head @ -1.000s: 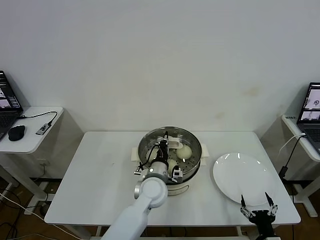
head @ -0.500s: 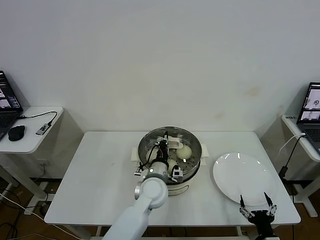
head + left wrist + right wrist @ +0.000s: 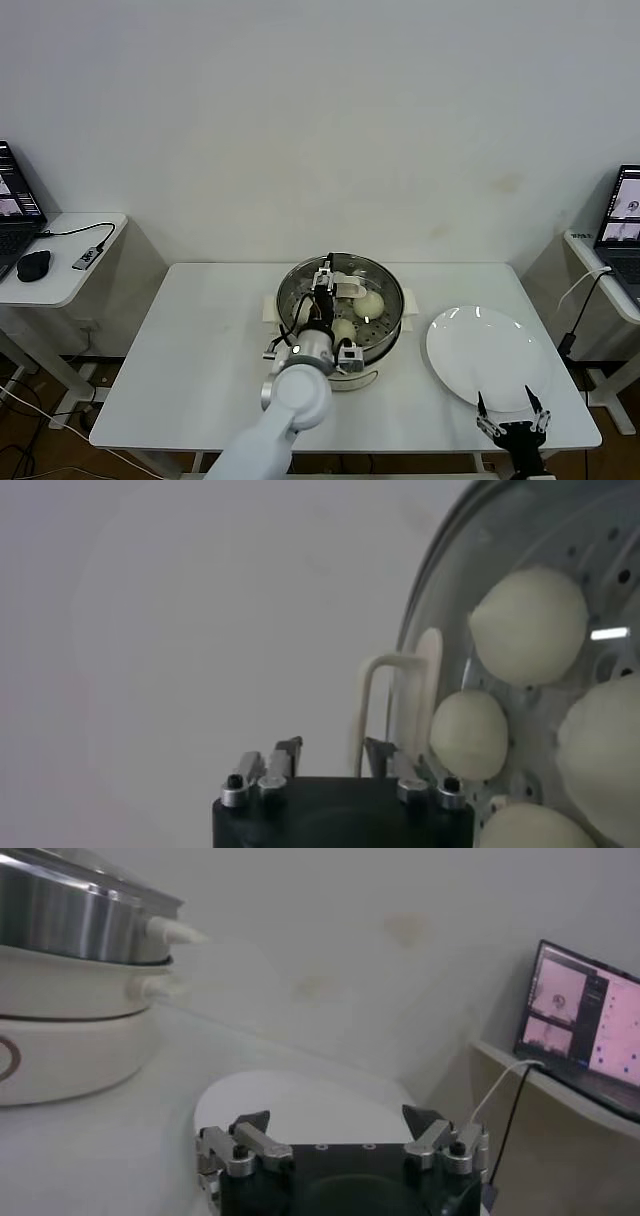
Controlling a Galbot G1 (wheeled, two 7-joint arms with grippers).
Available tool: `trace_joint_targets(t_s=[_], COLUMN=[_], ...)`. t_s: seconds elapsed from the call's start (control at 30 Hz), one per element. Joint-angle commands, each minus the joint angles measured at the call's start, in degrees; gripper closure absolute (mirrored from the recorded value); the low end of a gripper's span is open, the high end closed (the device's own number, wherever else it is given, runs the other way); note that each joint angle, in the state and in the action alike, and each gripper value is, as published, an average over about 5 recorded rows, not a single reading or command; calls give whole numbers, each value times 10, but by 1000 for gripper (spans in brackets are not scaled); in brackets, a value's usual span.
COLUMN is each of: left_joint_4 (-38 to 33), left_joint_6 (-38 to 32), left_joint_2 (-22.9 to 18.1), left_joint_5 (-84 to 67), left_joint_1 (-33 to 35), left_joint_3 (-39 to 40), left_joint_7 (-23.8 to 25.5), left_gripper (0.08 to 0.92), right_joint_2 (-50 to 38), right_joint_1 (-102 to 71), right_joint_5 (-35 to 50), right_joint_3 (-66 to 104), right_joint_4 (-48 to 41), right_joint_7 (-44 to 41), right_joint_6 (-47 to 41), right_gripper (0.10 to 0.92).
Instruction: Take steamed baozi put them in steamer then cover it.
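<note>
At centre frame in my head view: the steamer (image 3: 340, 318), a shiny steel pot on a white base, standing on the white table (image 3: 190, 350).

Item, the cover (image 3: 345, 290): glass lid seated on the steamer, its cream-white handle (image 3: 346, 287) at the upper middle of the pot. In my left wrist view the handle (image 3: 395, 712) shows as a pale loop standing up from the glass.

Item, the steamed baozi (image 3: 369, 302): pale buns on the perforated tray under the glass. I count two plainly in the head view, a second one (image 3: 343, 330) just below and left of the first. The left wrist view shows more, bunched at the right of that picture, the largest (image 3: 528, 625) toward the lower right.

Item, my left gripper (image 3: 324, 290): over the steamer, just left of the handle in the head view. In the wrist view its fingers (image 3: 283, 757) stand parted with the handle rising between them, and I see no finger pressing on it; it has hold of nothing.

Item, my right gripper (image 3: 511, 418): parked low at the bottom right of the head view, at the near edge of the white plate (image 3: 490, 355). Fingers spread wide and empty.
</note>
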Motion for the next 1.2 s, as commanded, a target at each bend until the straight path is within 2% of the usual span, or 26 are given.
trace_joint_targets(t_s=[0.03, 0.17, 0.27, 0.37, 0.53, 0.6, 0.83, 1.03, 1.2], left_joint_4=[-140, -216, -269, -288, -240, -220, -194, -160, -144], left_joint_6=[-4, -9, -22, -73, -281, -324, -338, -374, -393], left_joint_2=[66, 124, 165, 183, 151, 138, 118, 101, 97], left_joint_5=[-95, -212, -335, -475, -689, -747, -1018, -1014, -995], left_joint_1=[94, 159, 225, 308, 401, 424, 485, 523, 532], left_joint_3=[-24, -66, -113, -182, -307, -331, -349, -348, -353], left_joint_7=[-31, -65, -114, -168, -181, -199, -264, -266, -249], left_gripper=[318, 216, 183, 178, 177, 177, 177, 177, 177], right_joint_2=[-1, -2, -4, -11, -43, -65, -125, -138, -139], right_joint_1=[-2, -3, -5, -9, -30, -46, -94, -107, -110], right_joint_5=[-1, -2, 1, 12, 62, 87, 151, 145, 129], right_joint_3=[-2, -9, -17, -28, -57, -72, -117, -129, -132], right_joint_4=[1, 0, 0, 1, 12, 20, 30, 29, 30], right_joint_7=[0, 1, 0, -4, -8, -3, 8, 9, 9], right_joint_6=[1, 2, 7, 15, 32, 37, 53, 37, 30], right_gripper=[203, 203, 203, 203, 203, 203, 203, 203, 203])
